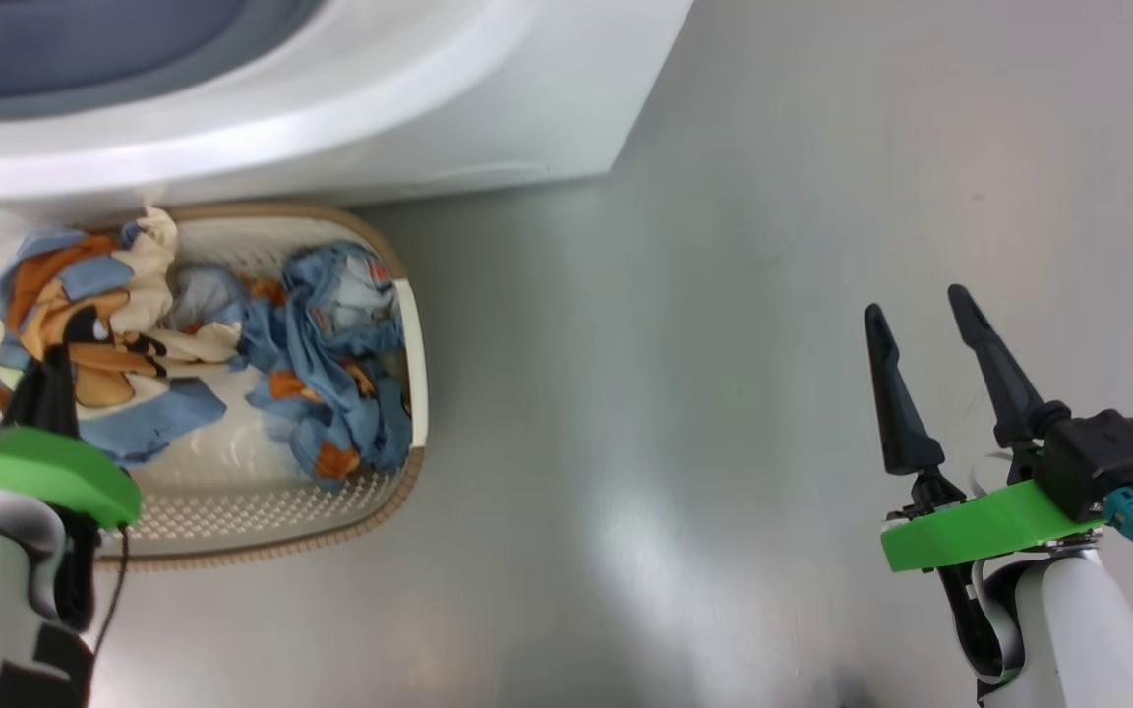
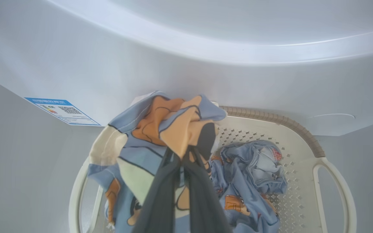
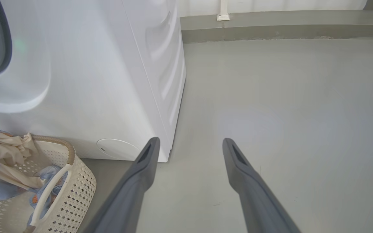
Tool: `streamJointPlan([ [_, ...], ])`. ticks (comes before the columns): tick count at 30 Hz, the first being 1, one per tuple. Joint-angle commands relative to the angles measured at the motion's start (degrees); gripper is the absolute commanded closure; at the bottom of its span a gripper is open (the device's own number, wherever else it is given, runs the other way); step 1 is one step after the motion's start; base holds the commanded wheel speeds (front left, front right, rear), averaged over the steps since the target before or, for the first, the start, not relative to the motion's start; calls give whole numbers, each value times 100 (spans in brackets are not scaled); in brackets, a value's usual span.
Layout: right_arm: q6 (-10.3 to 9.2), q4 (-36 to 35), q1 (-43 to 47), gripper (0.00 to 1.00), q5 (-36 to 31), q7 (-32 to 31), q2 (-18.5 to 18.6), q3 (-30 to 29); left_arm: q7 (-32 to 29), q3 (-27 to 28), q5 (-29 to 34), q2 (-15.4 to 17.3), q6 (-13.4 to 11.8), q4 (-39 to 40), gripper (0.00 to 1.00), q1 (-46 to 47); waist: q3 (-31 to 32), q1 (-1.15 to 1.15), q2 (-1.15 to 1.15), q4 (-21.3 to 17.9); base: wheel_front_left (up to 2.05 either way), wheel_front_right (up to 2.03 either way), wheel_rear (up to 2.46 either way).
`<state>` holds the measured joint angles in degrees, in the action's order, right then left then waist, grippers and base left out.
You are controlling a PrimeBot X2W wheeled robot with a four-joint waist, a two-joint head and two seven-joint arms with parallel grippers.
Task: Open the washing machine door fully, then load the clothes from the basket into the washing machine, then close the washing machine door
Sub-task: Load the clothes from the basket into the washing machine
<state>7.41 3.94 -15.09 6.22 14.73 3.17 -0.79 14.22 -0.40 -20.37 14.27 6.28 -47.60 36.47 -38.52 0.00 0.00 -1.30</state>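
Left gripper [image 2: 181,152] is clamped on a cartoon-print garment [image 2: 147,129]; right gripper [image 1: 914,305] gapes empty. Best lift it clear of the basket rim [image 2: 270,118].

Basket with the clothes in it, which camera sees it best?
The head view: it looks down on the basket, showing most of the rim and inside. The left wrist view has the left claw's clothes covering half. The right wrist view catches one handle corner.

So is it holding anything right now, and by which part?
The left gripper is shut on one piece of the clothes, pinching a bunched fold over the basket. The right gripper is open, empty.
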Motion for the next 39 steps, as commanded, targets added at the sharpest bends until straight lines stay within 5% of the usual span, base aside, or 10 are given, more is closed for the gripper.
streamJointPlan([
  [1, 8, -58, 226, 0, 40, 27, -29, 162, 77, 250, 71, 200, -55, 307, 100, -333, 412, 0, 0, 51, 0, 0, 0],
  [24, 8, 285, 759, 0, 145, 27, -29, 355, 77, 1059, 555, -527, -152, 3012, 100, -2307, 2208, 0, 0, 65, 0, 0, 0],
  [39, 8, 291, 1297, 0, 142, 27, -29, 387, 77, 1234, 747, -817, -205, 3806, 100, -3368, 3190, 0, 0, 4, 0, 0, 0],
])
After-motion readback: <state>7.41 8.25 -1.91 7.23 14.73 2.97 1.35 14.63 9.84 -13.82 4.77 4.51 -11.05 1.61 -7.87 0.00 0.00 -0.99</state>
